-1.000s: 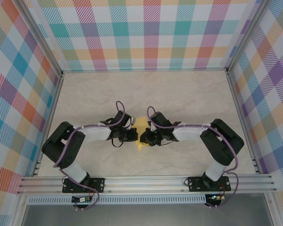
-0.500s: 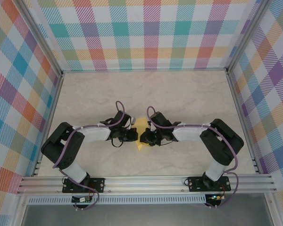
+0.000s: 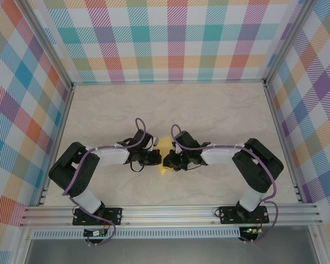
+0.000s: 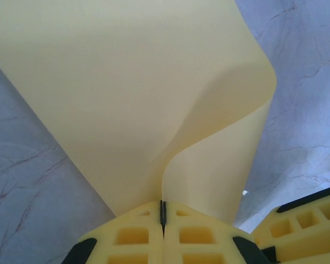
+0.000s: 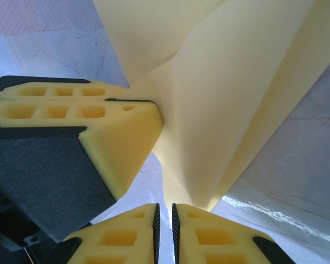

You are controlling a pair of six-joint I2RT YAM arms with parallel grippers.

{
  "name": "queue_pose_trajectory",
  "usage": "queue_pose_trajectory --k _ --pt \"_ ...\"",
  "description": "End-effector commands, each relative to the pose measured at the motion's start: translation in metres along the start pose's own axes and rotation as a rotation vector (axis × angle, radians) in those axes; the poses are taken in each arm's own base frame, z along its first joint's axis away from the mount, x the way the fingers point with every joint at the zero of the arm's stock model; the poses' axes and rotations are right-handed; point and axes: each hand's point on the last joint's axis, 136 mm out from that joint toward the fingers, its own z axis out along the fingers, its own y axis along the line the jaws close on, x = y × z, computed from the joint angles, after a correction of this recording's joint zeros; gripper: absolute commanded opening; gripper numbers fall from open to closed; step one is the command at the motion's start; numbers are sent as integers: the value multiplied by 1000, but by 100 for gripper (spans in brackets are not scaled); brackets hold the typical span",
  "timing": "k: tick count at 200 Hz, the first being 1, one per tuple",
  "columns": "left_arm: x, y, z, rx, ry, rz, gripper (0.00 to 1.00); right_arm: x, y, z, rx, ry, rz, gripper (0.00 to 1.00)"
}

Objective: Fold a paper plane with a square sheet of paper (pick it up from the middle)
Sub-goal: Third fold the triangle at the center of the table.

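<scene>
Thin yellow square sheet of paper: curled between grippers, mid-table. Left gripper clamped fully on its edge; right gripper near-closed, empty. I see open marbled tabletop around, plaid walls well apart.

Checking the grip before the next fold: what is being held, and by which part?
The left hand pinches the yellow paper where its curled-over layers meet. The right hand does not grip it.
</scene>
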Motion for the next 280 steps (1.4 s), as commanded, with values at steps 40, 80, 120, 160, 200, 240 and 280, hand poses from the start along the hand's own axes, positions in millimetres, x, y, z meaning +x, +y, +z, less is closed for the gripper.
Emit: queue_pose_trajectory --k 40,80,120,160,200,240,280 --pt "6 14 11 -42 35 -11 3 13 16 8 -57 60 -43 17" --pt "9 17 11 -51 41 -8 3 26 13 14 -46 83 -50 17" --pt "8 17 12 -51 41 -12 3 25 1 22 -27 80 -35 17" --pt "7 16 12 -51 44 -9 3 29 -11 34 -27 102 -7 16" --pt "6 16 11 -57 43 -7 3 26 -1 18 -24 66 -43 16" --pt "5 15 9 -59 44 -2 3 -6 1 -15 -54 -49 -31 16" --pt "5 15 11 -59 49 -3 3 -25 12 -18 -94 -65 -48 17"
